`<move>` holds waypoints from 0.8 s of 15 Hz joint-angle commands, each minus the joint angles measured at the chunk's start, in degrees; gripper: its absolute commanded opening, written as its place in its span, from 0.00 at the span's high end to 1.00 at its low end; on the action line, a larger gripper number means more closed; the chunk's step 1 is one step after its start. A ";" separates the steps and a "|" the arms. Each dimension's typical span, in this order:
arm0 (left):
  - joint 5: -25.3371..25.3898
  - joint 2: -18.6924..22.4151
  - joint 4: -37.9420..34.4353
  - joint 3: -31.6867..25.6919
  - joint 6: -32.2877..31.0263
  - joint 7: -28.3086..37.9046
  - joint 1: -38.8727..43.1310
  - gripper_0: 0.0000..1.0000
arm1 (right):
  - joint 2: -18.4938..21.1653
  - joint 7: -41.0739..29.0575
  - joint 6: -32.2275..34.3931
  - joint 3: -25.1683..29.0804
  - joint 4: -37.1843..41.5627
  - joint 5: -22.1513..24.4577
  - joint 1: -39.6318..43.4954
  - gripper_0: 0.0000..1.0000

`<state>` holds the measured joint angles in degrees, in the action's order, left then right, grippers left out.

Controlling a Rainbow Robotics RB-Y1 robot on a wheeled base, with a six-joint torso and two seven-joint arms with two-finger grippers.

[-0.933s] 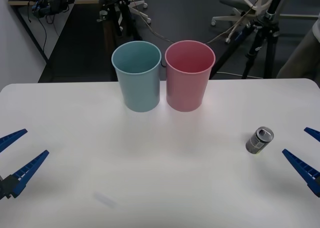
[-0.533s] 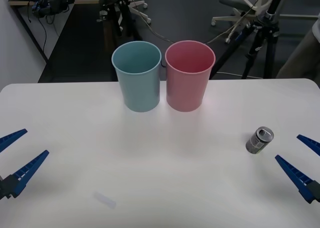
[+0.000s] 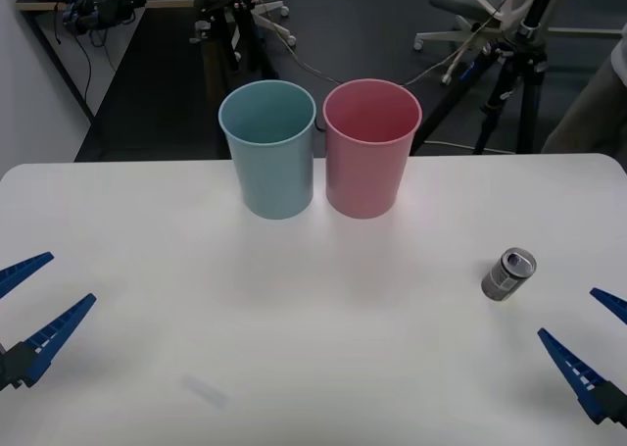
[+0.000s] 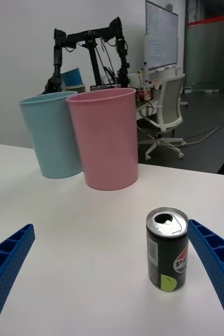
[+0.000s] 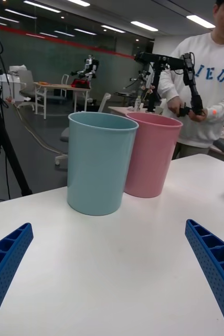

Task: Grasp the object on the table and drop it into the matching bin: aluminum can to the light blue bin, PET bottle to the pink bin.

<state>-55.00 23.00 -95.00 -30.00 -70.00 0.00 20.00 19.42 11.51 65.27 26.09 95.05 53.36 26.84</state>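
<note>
Can upright on the table, both grippers spread wide and holding nothing.

The can (image 3: 508, 274) stands on the white table (image 3: 323, 338) toward its right side, well apart from the two bins at the far edge — the light blue bin (image 3: 267, 149) and the pink bin (image 3: 371, 148), side by side and just about touching. The right gripper (image 3: 592, 354) hovers near the can, fingers apart — in its wrist view the can (image 4: 167, 248) stands just beside one blue finger (image 4: 216, 262). The left gripper (image 3: 31, 307) waits at the table's left edge, fingers apart.
</note>
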 commanded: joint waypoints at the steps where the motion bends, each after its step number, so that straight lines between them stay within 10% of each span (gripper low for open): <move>1: 0.00 0.00 0.00 0.00 0.00 0.00 0.00 0.00 | 0.00 6.86 0.47 -1.12 -5.22 -2.03 -0.56 0.00; 12: 0.00 0.00 0.00 0.00 0.00 0.00 0.00 0.00 | -0.08 28.04 0.47 -4.73 -23.50 -6.87 -7.06 0.00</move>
<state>-55.00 23.00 -95.00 -30.00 -70.00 0.00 20.00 19.34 38.20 65.74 21.57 73.08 46.75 20.54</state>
